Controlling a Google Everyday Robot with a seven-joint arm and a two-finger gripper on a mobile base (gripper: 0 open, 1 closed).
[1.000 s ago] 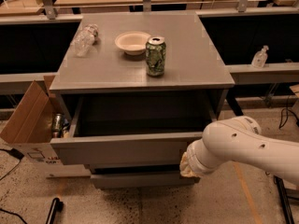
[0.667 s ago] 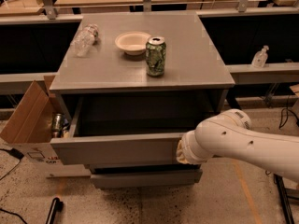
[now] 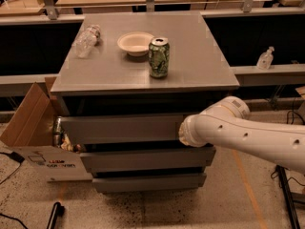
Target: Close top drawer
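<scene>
Matte-grey, flat-fronted top drawer (image 3: 119, 128); rounded white arm (image 3: 248, 137), claw (image 3: 183, 130) at the drawer's right part, grip unclear.

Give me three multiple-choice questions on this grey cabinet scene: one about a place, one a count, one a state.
1. Where is the white arm's gripper? A over the white bowl; B at the matte-grey top drawer's front; C inside the cardboard box.
2. How many things sit on the cabinet top? A one; B five; C three.
3. The clear plastic bottle is: A lying on its side; B upright; C hanging.
Key: 1B, it meets the drawer front; 2C, bottle, bowl, green can; 3A, it lies flat.
</scene>
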